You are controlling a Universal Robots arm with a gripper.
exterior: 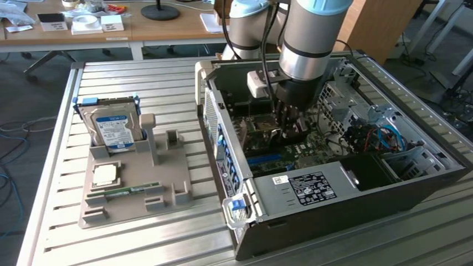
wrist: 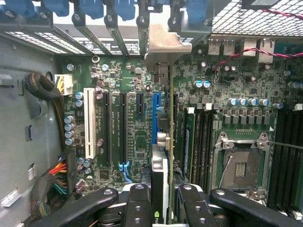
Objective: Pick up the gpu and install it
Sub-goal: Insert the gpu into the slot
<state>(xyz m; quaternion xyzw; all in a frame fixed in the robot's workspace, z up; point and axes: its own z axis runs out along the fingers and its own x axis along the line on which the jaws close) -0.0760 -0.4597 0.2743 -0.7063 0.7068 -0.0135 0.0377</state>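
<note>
The gripper (wrist: 163, 210) was found lowered inside the open computer case, as recorded in the exterior view (exterior: 291, 124). Its black fingers (wrist: 138, 205) were set narrow and closed on the gpu (wrist: 160, 170), a thin rectangular expansion card with a black face, presented edge-on between them. The card was held upright over the green motherboard (wrist: 137, 142), in line with the long blue expansion slot (wrist: 156, 106). Whether the card's edge was seated in that slot could not be determined. The card's pale metal end bracket (wrist: 163, 45) was observed close to the row of rear slot openings, which were fitted with blue plastic clips (wrist: 94, 7). A white expansion slot (wrist: 88, 123) was noted on the board, apart from the card, with black slots between them. A square silver processor socket (wrist: 241, 168) was noted on the card's other side.

The black and silver tower case (exterior: 355, 213) was found lying on its side, open face up, on a slatted aluminium table (exterior: 148, 238). A grey moulded parts tray (exterior: 133, 208) was located on the same table towards the exterior view's left, well apart from the gripper. A narrow green memory stick (exterior: 129, 191) and a square silver chip (exterior: 105, 175) were seen lying flat in it. Further back in the tray, a silver hard drive with a blue and white label (exterior: 114, 130) was standing upright. A wooden desk (exterior: 88, 36) carrying small white boxes was recorded beyond the table.
</note>
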